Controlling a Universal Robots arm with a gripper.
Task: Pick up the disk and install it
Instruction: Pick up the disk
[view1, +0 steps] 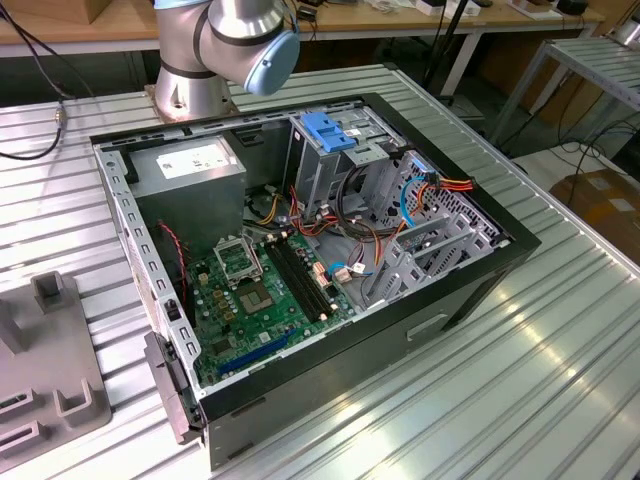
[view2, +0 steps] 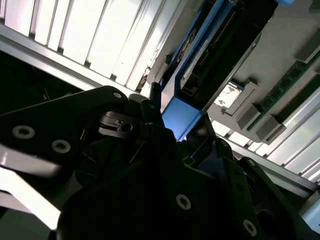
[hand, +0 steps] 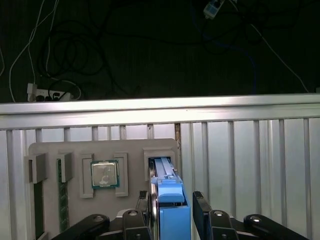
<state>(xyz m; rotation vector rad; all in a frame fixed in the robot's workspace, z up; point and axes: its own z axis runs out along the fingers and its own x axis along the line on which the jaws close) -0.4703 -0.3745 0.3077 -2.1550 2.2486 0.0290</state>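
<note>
Disk stands on edge in slot of grey fixture, lower end cut off. Gripper straddles it w/ contact hidden; can't tell if clamped in the 2 wrist views.

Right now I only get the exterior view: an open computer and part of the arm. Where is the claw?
Observer: In the first wrist view the claw is at the disk, which stands on edge in a grey holder.
Operator: Is the disk alone there?
Observer: No, a square chip lies flat in the pocket beside it.
Operator: Anything more?
Observer: A green memory stick stands in a slot further along.
</note>
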